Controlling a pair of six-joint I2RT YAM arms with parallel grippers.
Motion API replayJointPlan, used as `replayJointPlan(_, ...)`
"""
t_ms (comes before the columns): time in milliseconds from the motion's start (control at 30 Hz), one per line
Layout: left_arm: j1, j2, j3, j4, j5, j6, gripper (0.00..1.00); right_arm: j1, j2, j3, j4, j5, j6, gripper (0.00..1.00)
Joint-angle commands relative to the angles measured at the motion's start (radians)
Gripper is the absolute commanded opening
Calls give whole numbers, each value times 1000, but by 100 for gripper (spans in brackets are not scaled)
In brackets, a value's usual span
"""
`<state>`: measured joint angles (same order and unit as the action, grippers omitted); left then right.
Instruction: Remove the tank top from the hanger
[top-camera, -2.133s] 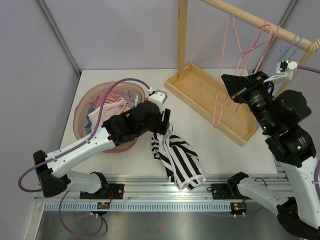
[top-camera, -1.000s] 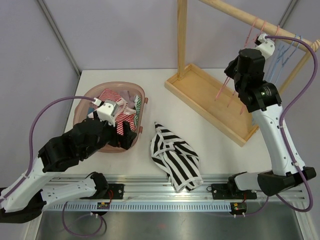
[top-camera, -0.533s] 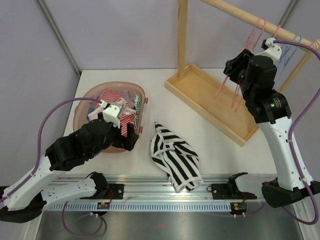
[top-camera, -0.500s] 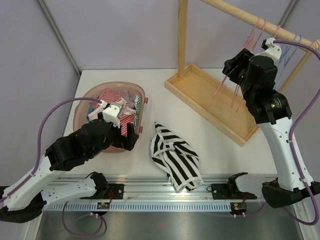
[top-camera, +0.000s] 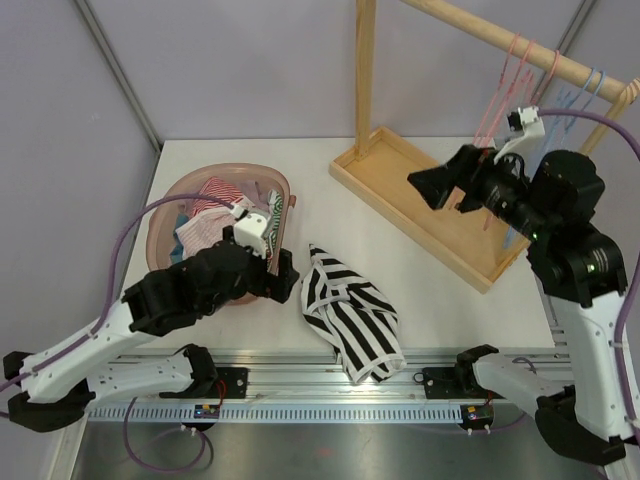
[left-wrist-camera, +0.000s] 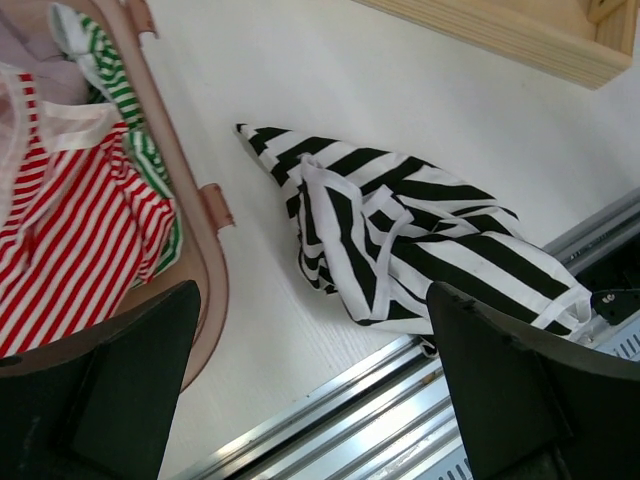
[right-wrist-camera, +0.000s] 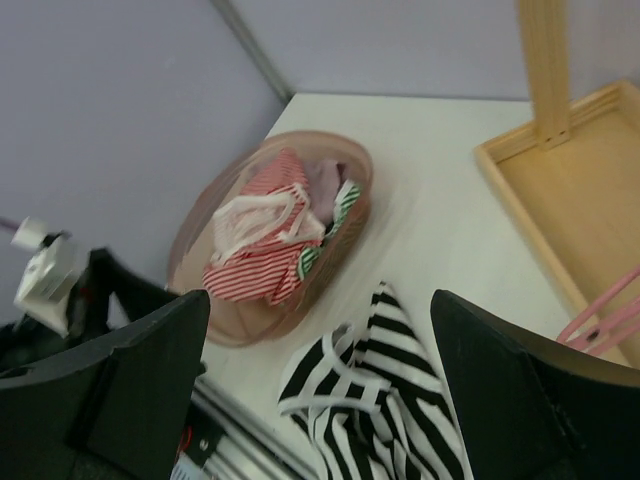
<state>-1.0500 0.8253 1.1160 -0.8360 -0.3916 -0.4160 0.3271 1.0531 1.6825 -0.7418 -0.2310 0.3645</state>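
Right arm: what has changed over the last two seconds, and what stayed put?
The right pincer lifted the pink hanger onto the rail, let it go and drew back, open. The left pincer pulled away from the striped tank top toward the basket, then edged back. Tank top and basket lie as they did a second ago.

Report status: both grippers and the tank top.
Left gripper open, empty. Right gripper open, empty. Black-and-white striped tank top crumpled on white table, off the pink wire hangers. Nothing covering it.

the pink hanger (right-wrist-camera: 600, 303) is cut off by the blurred right wrist view's edge, the basket (left-wrist-camera: 212, 205) by the left's.
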Motion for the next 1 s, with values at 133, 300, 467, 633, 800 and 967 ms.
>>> replayJointPlan(133, -182, 150, -57, 248, -85, -46, 99, 3, -290, -173, -27, -336, -90, 99)
replayJointPlan(300, -249, 333, -114, 432, -78, -66, 99, 3, -433, -236, -79, -323, -90, 99)
replayJointPlan(467, -257, 581, -108, 537, -64, -78, 99, 3, -528, -241, -165, -294, -99, 99)
replayJointPlan(633, -263, 797, -108, 606, 8, -113, 99, 3, -581, -234, -234, -306, -116, 100)
replayJointPlan(800, -298, 963, -116, 655, 30, -176, 99, 4, -622, -242, -226, -303, -118, 99)
replayJointPlan(967, -312, 1093, -136, 707, 63, -221, 98, 3, -628, -288, -176, -326, -90, 99)
